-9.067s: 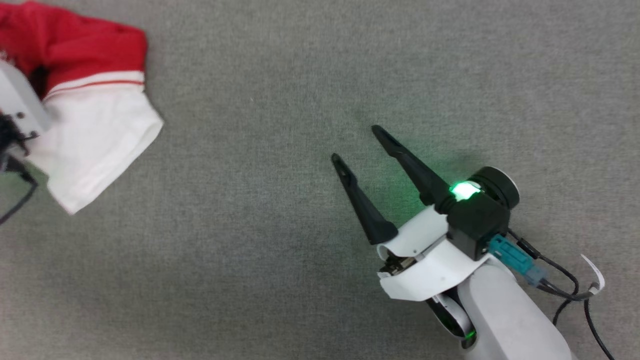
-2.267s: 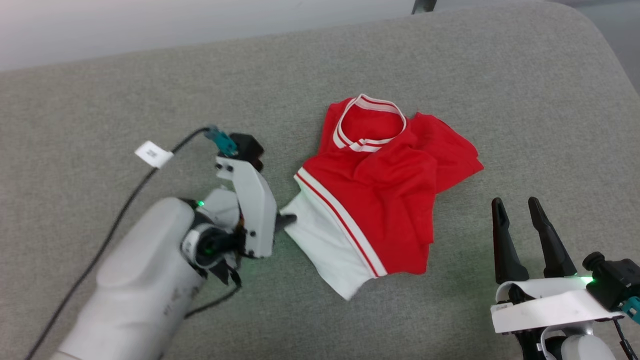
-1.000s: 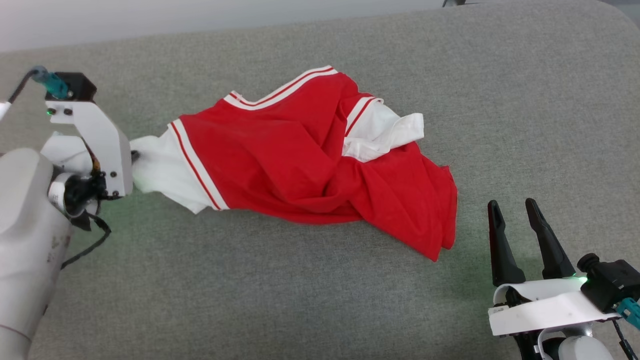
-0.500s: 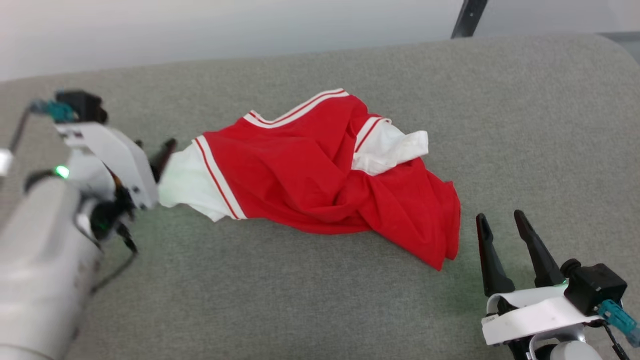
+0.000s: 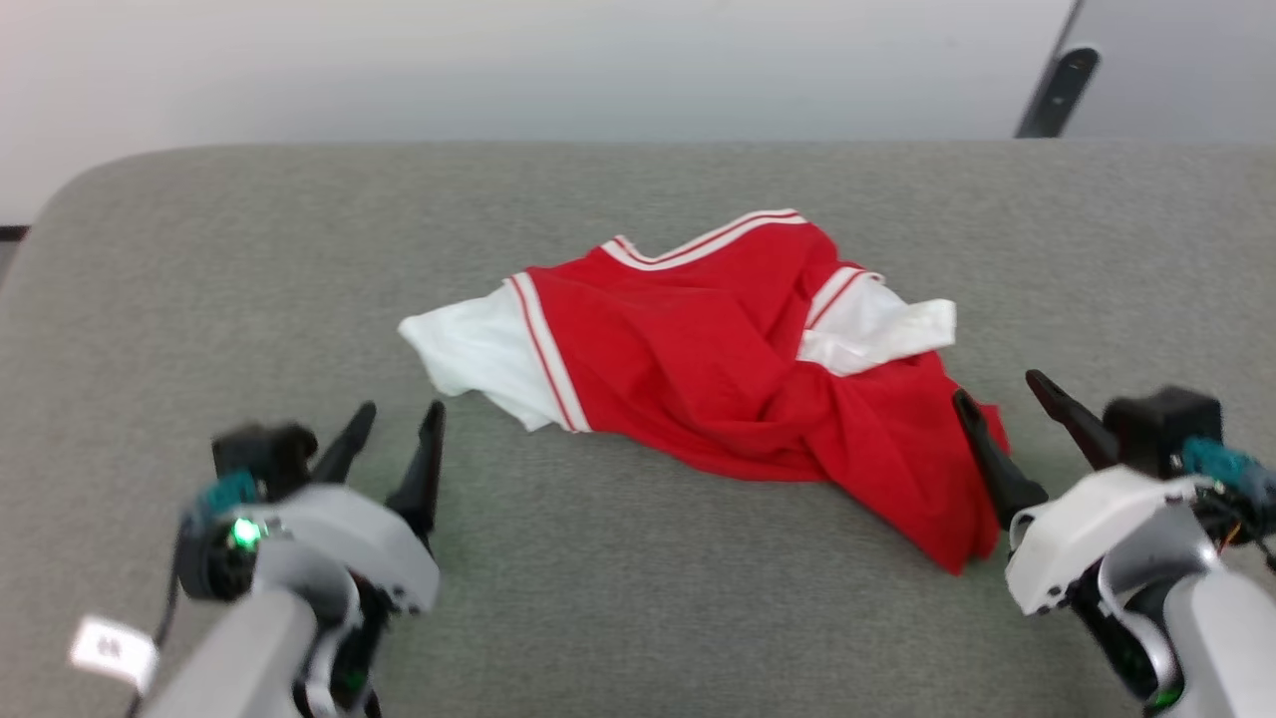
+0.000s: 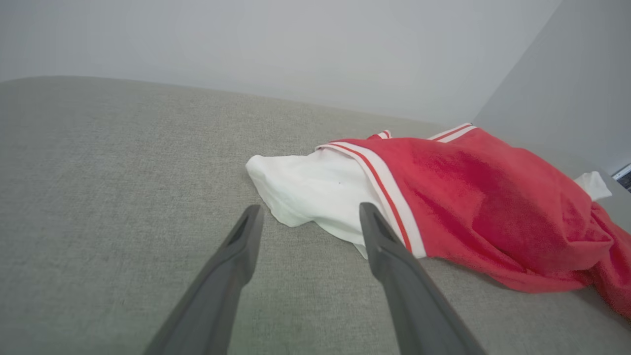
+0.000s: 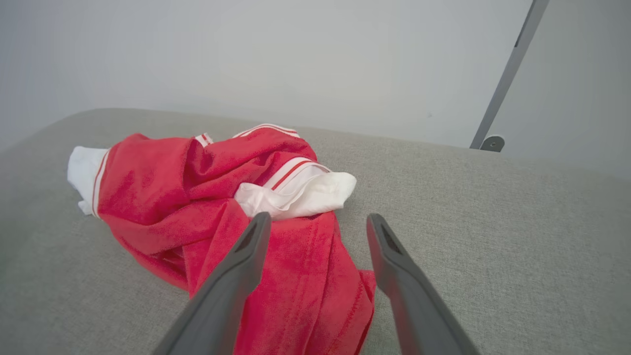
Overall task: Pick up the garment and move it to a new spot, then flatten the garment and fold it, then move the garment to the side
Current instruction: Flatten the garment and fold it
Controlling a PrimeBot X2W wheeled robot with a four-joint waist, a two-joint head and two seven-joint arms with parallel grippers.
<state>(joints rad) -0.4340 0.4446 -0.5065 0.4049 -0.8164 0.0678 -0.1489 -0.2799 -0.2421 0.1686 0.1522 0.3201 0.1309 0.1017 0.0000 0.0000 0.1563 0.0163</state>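
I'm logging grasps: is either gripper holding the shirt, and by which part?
Nothing is held: left gripper and right gripper both stand open, and the garment lies loose on the grey surface.

garment (image 5: 698, 369): soft matt cloth, creased | cushion (image 5: 638, 598): grey woven cloth, rough, matt | fingers (image 6: 394, 276): dark matt plastic, smooth | wrist shell (image 5: 1077, 519): white smooth plastic, slight sheen | wall (image 5: 498, 60): plain, smooth, matt

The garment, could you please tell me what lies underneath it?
The garment lies crumpled on the grey fabric surface; anything beneath its bunched folds is hidden.
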